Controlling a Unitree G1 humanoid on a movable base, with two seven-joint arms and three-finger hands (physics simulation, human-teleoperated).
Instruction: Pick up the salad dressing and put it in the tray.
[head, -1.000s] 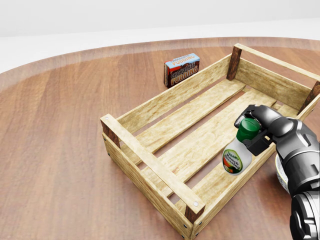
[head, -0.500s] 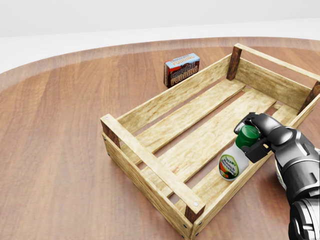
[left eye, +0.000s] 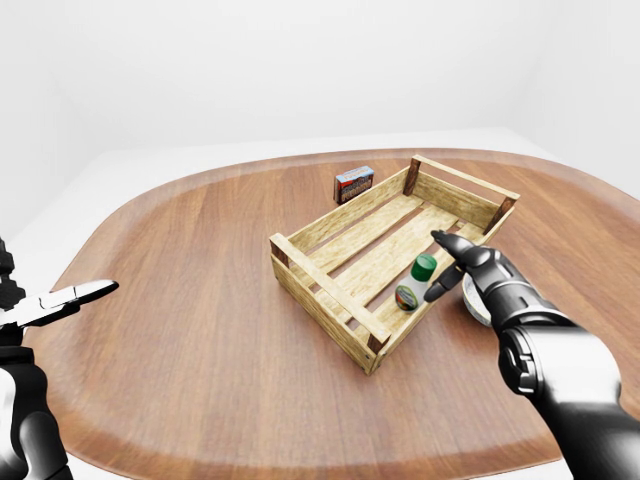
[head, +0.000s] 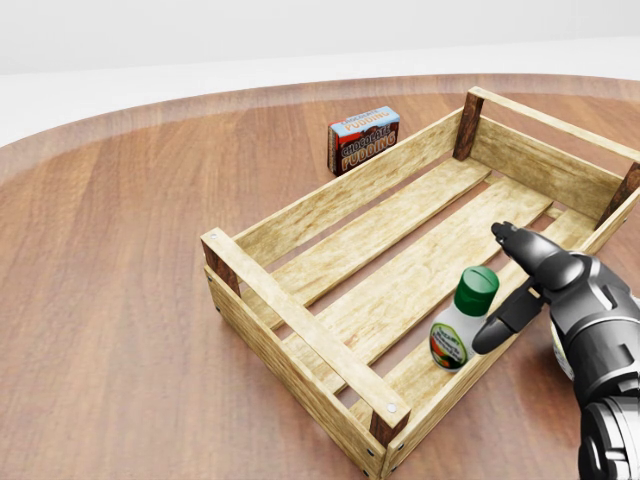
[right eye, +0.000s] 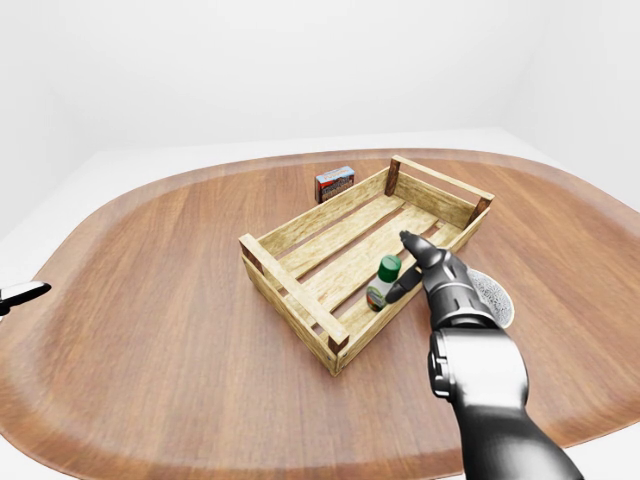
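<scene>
The salad dressing (head: 460, 325), a small white bottle with a green cap, stands on the slats inside the wooden tray (head: 300, 330), against its right wall. My right hand (head: 508, 285) hovers just right of the bottle with its fingers spread open, apart from the cap. One finger points up and left, the thumb (head: 500, 328) reaches down toward the bottle. My left hand (left eye: 70, 298) shows at the left edge of the left-eye view, far from the tray, fingers open and holding nothing.
A chocolate pudding box (head: 363, 138) stands on the round wooden table (head: 120, 260) just beyond the tray's upper-left wall. A white round object (right eye: 492, 297) lies on the table right of the tray, partly behind my right arm.
My right hand has opened and let go of the bottle. The bottle has dropped lower and now rests on the tray's slats.
</scene>
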